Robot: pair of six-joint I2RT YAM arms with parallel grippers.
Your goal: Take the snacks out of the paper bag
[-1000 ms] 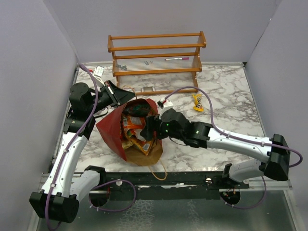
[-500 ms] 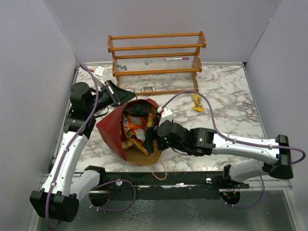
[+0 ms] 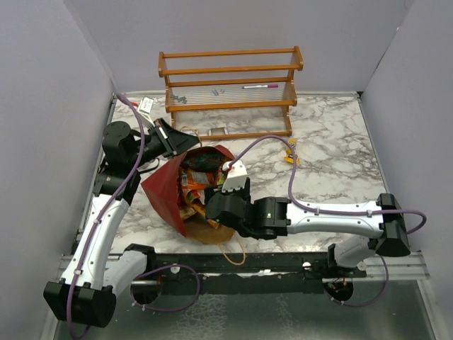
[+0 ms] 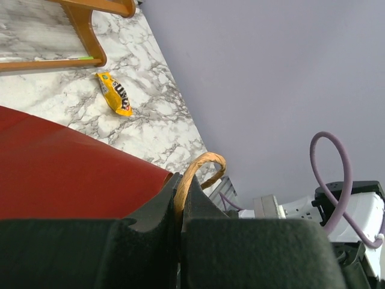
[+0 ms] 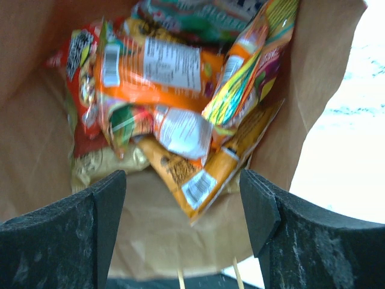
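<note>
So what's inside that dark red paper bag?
A heap of crinkly snack packets, mostly orange, yellow and red, with a teal-green one at the far end, resting on the brown lining of the paper bag. Whatever lies beneath the top packets is covered.

No wording reads clearly. The yellow packet (image 4: 114,93) on the worktop (image 4: 157,123) bears dark letters, too small to read. Packets (image 5: 171,75) in the bag (image 5: 316,78) show blurred print panels and barcodes.
</note>
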